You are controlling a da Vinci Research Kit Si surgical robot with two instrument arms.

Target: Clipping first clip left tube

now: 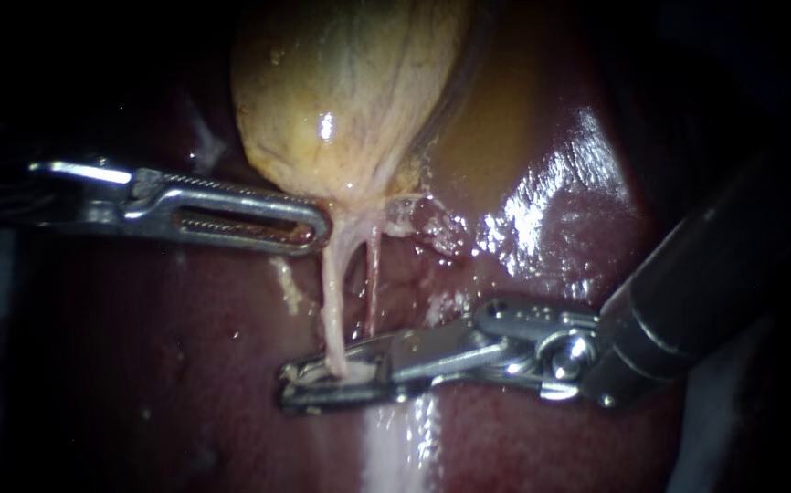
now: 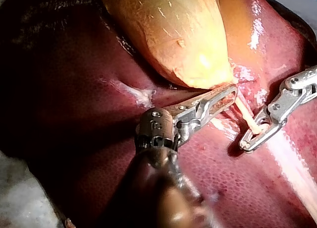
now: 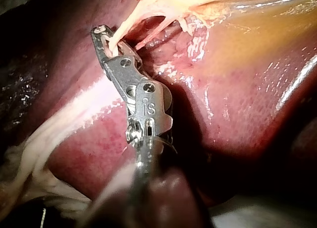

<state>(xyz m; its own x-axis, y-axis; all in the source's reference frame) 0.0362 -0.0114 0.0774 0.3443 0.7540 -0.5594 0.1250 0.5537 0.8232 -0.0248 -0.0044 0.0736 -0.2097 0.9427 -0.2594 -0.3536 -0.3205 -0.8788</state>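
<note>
The right instrument [image 1: 300, 383] has its jaws pinched on the left tube [image 1: 330, 292], which runs from between them to the gallbladder [image 1: 341, 91], with a thinner tube [image 1: 373, 274] just beside it. The left instrument [image 1: 318, 226] has its jaws closed on the gallbladder's narrow end, and the liver [image 1: 185, 365] lies beneath both.

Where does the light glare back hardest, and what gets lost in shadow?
Endoscope view: strong glare on the wet liver beside the gallbladder; the edges sink into black, swallowing the shaft of the left instrument. Left wrist view: unevenly lit, the right instrument throws a small shadow on the liver. Right wrist view: shiny streaks on the liver, deep shadow beside the right instrument.
</note>
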